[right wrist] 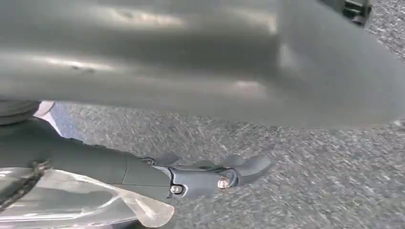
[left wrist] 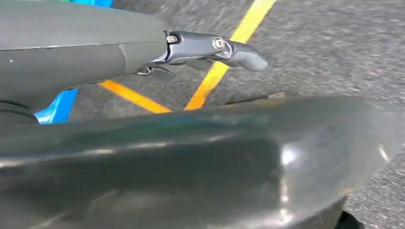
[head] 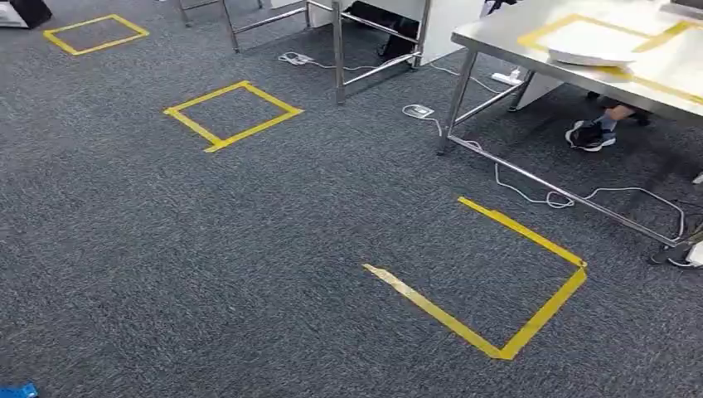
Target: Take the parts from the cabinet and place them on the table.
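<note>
1 floor: you are looking down at grey carpet (head: 273, 249) across the whole head view.
1 table: a steel table (head: 497, 33) stands at the far right, with yellow tape marking a frame on its top.
3 tape squares: the nearest (head: 522, 232) lies in front of the table with 1 side open, the second (head: 253, 129) is further off to the left, and the third (head: 112, 43) is far left.
Left hand: your left hand (left wrist: 191, 47) hangs over the carpet with its thumb straight out; I cannot tell how its fingers lie or whether it holds anything.
Right hand: your right hand (right wrist: 191, 179) hangs over the carpet, thumb straight, with the clear bag (right wrist: 71, 200) beside it; its fingers are hidden.
White dish: it (head: 590, 56) sits on the table inside the taped frame.
Shoe: a person's shoe (head: 590, 135) rests under the table.
</note>
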Available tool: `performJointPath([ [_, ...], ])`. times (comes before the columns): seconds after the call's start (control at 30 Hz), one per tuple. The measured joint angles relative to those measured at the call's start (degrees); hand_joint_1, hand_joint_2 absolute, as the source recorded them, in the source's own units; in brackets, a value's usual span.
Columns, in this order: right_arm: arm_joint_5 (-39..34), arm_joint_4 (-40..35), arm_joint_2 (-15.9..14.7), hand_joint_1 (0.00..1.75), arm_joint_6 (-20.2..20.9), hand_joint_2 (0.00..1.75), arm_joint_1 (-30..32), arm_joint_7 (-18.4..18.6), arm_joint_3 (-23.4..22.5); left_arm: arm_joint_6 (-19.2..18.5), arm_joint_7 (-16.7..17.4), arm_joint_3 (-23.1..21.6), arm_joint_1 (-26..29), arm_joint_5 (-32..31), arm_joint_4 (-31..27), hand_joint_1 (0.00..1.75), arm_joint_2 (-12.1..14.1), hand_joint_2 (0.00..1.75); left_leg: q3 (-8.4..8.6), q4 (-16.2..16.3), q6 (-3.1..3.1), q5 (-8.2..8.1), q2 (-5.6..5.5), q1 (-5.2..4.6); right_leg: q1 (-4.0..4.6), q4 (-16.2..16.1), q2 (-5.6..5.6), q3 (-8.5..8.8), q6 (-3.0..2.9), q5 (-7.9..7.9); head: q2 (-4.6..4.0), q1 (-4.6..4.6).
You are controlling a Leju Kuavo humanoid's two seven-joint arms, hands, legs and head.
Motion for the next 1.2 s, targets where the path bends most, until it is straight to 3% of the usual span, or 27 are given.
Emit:
performJointPath([
  [0.03, 0.0, 0.0, 0.0, 0.00, 0.0, 0.00, -0.2, 0.0, 0.1, -0.2, -0.3, -0.1, 0.0, 0.8, 0.0, 0.00, 0.2, 0.00, 0.19, -0.3, 0.65, 0.34, -0.64, 0.15, -0.21, -0.1, -0.01, -0.36, 0.41, -0.40, 0.00, 0.04],
  [0.07, 0.1, 0.0, 0.0, 0.00, 0.0, 0.00, -0.3, 0.0, 0.1, -0.3, -0.7, -0.1, 0.1, 1.3, 0.0, 0.00, 0.1, 0.00, 0.09, -0.4, 1.05, 0.42, -1.01, 0.12, -0.36, 1.5, 2.68, -1.10, 0.45, -1.95, 0.00, 0.20],
  [0.1, 0.1, 0.0, 0.0, 0.00, 0.0, 0.00, -0.4, 0.0, 0.2, -0.3, -0.9, -0.2, 0.0, 1.6, 0.0, 0.00, 0.2, 0.00, -0.10, -0.4, 1.40, 0.52, -1.44, -0.06, -0.36, 5.5, 5.13, -3.03, 0.27, -4.23, 0.00, 0.35],
  [0.13, 0.0, 0.0, 0.0, 0.00, 0.0, 0.00, -0.4, 0.0, 0.2, -0.3, -1.1, -0.3, -0.2, 2.1, 0.0, 0.00, 0.2, 0.00, -0.30, -0.4, 1.72, 0.58, -2.08, -0.24, -0.23, 11.1, 6.44, -5.83, 0.09, -6.61, 0.00, 0.44],
  [0.2, 0.0, 0.0, -0.1, 0.00, 0.0, 0.00, -0.4, 0.1, 0.5, -0.3, -1.4, -0.4, -0.4, 2.7, -0.1, 0.00, 0.1, 0.00, -0.35, -0.4, 2.02, 0.56, -3.58, -0.74, 0.21, 19.6, 7.15, -10.63, -0.39, -8.85, 0.00, 0.46],
  [0.23, 0.0, 0.0, -0.1, 0.00, 0.0, 0.00, -0.3, 0.1, 0.6, -0.3, -1.6, -0.6, -0.3, 3.2, -0.1, 0.00, 0.1, 0.00, -0.27, -0.4, 2.06, 0.54, -4.39, -0.95, 0.41, 19.9, 7.23, -11.31, -0.72, -7.86, 0.00, 0.46],
  [0.3, 0.0, 0.0, -0.1, 0.00, 0.0, 0.00, -0.4, 0.0, 0.7, -0.3, -1.9, -1.0, -0.4, 3.9, -0.1, 0.00, 0.1, 0.00, -0.02, -0.4, 2.12, 0.51, -5.78, -1.28, 0.85, 14.5, 7.52, -9.62, -1.57, -3.36, 0.00, 0.44],
  [0.33, 0.0, 0.0, -0.1, 0.00, 0.0, 0.00, -0.4, 0.0, 0.7, -0.3, -1.9, -1.0, -0.4, 3.9, -0.1, 0.00, 0.1, 0.00, 0.05, -0.4, 2.12, 0.51, -6.06, -1.34, 0.91, 12.7, 7.80, -8.89, -1.79, -2.20, 0.00, 0.44],
  [0.37, 0.0, 0.0, -0.1, 0.00, 0.0, 0.00, -0.5, 0.0, 0.7, -0.3, -2.2, -1.2, -0.4, 4.3, -0.1, 0.00, 0.1, 0.00, 0.22, -0.4, 2.12, 0.50, -6.72, -1.44, 1.11, 8.1, 8.87, -6.99, -2.34, 0.41, 0.00, 0.44],
  [0.4, 0.0, 0.0, -0.3, 0.00, 0.0, 0.00, -0.5, 0.0, 0.8, -0.3, -2.3, -1.4, -0.5, 4.5, -0.4, 0.00, 0.0, 0.00, 0.06, -0.4, 2.13, 0.49, -7.41, -1.25, 1.34, 3.5, 12.59, -5.27, -3.16, 2.10, 0.00, 0.39],
  [0.43, 0.0, 0.0, -0.4, 0.00, 0.0, 0.00, -0.6, -0.1, 1.0, -0.3, -2.4, -1.4, -0.7, 4.9, -0.4, 0.00, 0.0, 0.00, -0.25, 0.1, 1.92, 0.39, -8.16, -1.81, 0.87, 2.1, 14.34, -4.85, -3.48, 1.77, 0.00, 0.35],
  [0.47, 0.1, 0.0, -0.5, 0.00, 0.0, 0.00, -0.7, -0.2, 1.2, -0.3, -2.5, -1.4, -0.7, 5.0, -0.4, 0.00, 0.1, 0.00, -0.56, 0.0, 1.77, 0.49, -8.77, -1.35, 1.02, 1.8, 13.73, -4.46, -2.89, 1.49, 0.00, 0.35],
  [0.57, 0.0, 0.0, -0.7, 0.00, -0.2, 0.00, -0.7, -0.3, 1.4, -0.3, -2.8, -1.6, -0.6, 5.4, -0.7, 0.00, 0.1, 0.00, -1.20, -0.2, 0.76, 1.11, -10.67, -0.81, 1.45, 1.6, 12.14, -4.12, -3.15, 1.75, 0.00, 0.41],
  [0.6, 0.0, 0.0, -0.7, 0.00, -0.2, 0.00, -0.7, -0.3, 1.4, -0.3, -2.8, -1.8, -0.6, 5.4, -0.8, 0.00, 0.3, 0.00, -1.22, 0.0, 0.53, 0.99, -11.06, -0.97, 0.96, 0.8, 11.18, -3.77, -3.33, 2.22, 0.00, 0.39],
  [0.63, 0.0, 0.0, -0.7, 0.00, -0.2, 0.00, -0.8, -0.3, 1.5, -0.2, -2.9, -1.8, -0.5, 5.5, -0.9, 0.00, 0.3, 0.00, -1.74, 1.3, 0.39, 0.03, -7.46, -1.23, 0.95, 0.3, 10.16, -3.28, -3.41, 2.39, 0.00, 0.31],
  [0.67, 0.1, 0.0, -0.7, 0.00, -0.2, 0.00, -0.7, -0.4, 1.5, -0.2, -2.9, -1.9, -0.5, 5.7, -0.9, 0.00, 0.4, 0.00, -2.97, 3.9, -0.01, -1.88, -4.81, -1.29, 1.00, 0.1, 9.33, -3.02, -3.72, 2.31, 0.00, 0.02],
  [0.7, 0.0, 0.0, -0.7, 0.00, -0.2, 0.00, -0.6, -0.4, 1.5, -0.1, -3.0, -1.9, -0.7, 6.0, -0.9, 0.00, 0.5, 0.00, -5.21, 8.5, -0.42, -4.35, -3.41, -1.14, 1.05, 0.2, 8.28, -2.93, -3.82, 2.23, 0.00, 0.04],
  [0.73, 0.0, 0.0, -0.7, 0.00, -0.2, 0.00, -0.5, -0.3, 1.5, -0.1, -3.0, -1.9, -0.8, 6.1, -0.9, 0.00, 0.5, 0.00, -7.46, 13.1, -0.70, -6.28, -2.84, -0.89, 1.08, 0.2, 7.22, -2.88, -3.86, 2.06, 0.00, 0.02],
  [0.8, 0.0, 0.0, -0.7, 0.00, -0.2, 0.00, -0.5, -0.3, 1.5, 0.0, -3.2, -1.9, -0.8, 6.2, -1.0, 0.00, 0.5, 0.00, -9.27, 16.8, -1.23, -6.66, -2.54, -0.41, 1.08, 0.2, 5.40, -2.85, -3.79, 1.76, 0.00, 0.04],
  [0.83, 0.0, 0.0, -0.7, 0.00, -0.2, 0.00, -0.5, -0.3, 1.5, 0.0, -3.2, -1.9, -0.8, 6.2, -1.0, 0.00, 0.5, 0.00, -8.29, 15.0, -1.44, -5.02, -2.40, -0.20, 1.04, 0.2, 4.55, -2.91, -3.67, 1.54, 0.00, 0.02],
  [0.9, 0.0, 0.0, -0.7, 0.00, -0.2, 0.00, -0.6, -0.3, 1.5, 0.0, -3.2, -2.1, -0.5, 6.3, -1.0, 0.00, 0.5, 0.00, -3.07, 5.6, -1.56, -0.21, -1.02, -0.02, 0.91, 0.2, 3.07, -2.37, -3.26, 0.97, 0.00, 0.02],
  [0.93, 0.0, 0.0, -0.7, 0.00, -0.2, 0.00, -0.6, -0.2, 1.5, 0.0, -3.2, -2.2, -0.5, 6.3, -1.0, 0.00, 0.6, 0.00, -0.15, 0.6, -1.47, 1.04, 1.67, -0.05, 0.95, 0.2, 2.38, -1.86, -2.91, 0.63, 0.00, 0.00],
  [0.97, 0.0, 0.0, -0.7, 0.00, -0.2, 0.00, -0.5, -0.2, 1.5, 0.0, -3.2, -2.2, -0.7, 6.3, -1.0, 0.00, 0.6, 0.00, 0.19, -0.1, -0.99, 0.44, 2.59, -0.49, 1.38, 0.4, 1.93, -1.67, -2.47, 0.18, 0.00, -0.02],
  [1.1, 0.0, 0.0, -0.7, 0.00, -0.2, 0.00, -0.9, -0.2, 1.5, 0.0, -3.3, -2.5, -0.6, 6.3, -1.3, 0.00, 0.7, 0.00, -0.44, -0.4, 0.81, 0.90, -0.23, -0.80, 1.09, 0.1, -0.19, -0.37, -1.21, -0.12, 0.00, 0.28],
  [1.13, 0.0, 0.0, -0.7, 0.00, -0.2, 0.00, -0.8, -0.2, 1.5, 0.0, -3.3, -2.6, -0.4, 6.4, -1.4, 0.00, 0.8, 0.00, -0.05, -0.9, 1.25, 1.18, -0.81, -0.50, 0.71, 0.9, 1.80, -0.90, -0.82, -1.24, 0.00, 0.35],
  [1.17, 0.1, 0.0, -0.7, 0.00, -0.2, 0.00, -0.8, -0.2, 1.5, 0.0, -3.3, -2.7, -0.5, 6.4, -1.5, 0.00, 0.9, 0.00, -0.09, -1.0, 1.53, 1.26, -1.23, -0.47, 0.65, 3.2, 4.62, -1.97, -0.77, -2.78, 0.00, 0.66],
  [1.2, 0.1, 0.0, -0.7, 0.00, -0.2, 0.00, -0.8, -0.2, 1.5, 0.0, -3.3, -2.7, -0.5, 6.4, -1.5, 0.00, 0.9, 0.00, -0.25, -1.0, 1.83, 1.26, -1.76, -0.51, 0.64, 7.7, 6.22, -4.33, -0.81, -5.08, 0.00, 0.81],
])
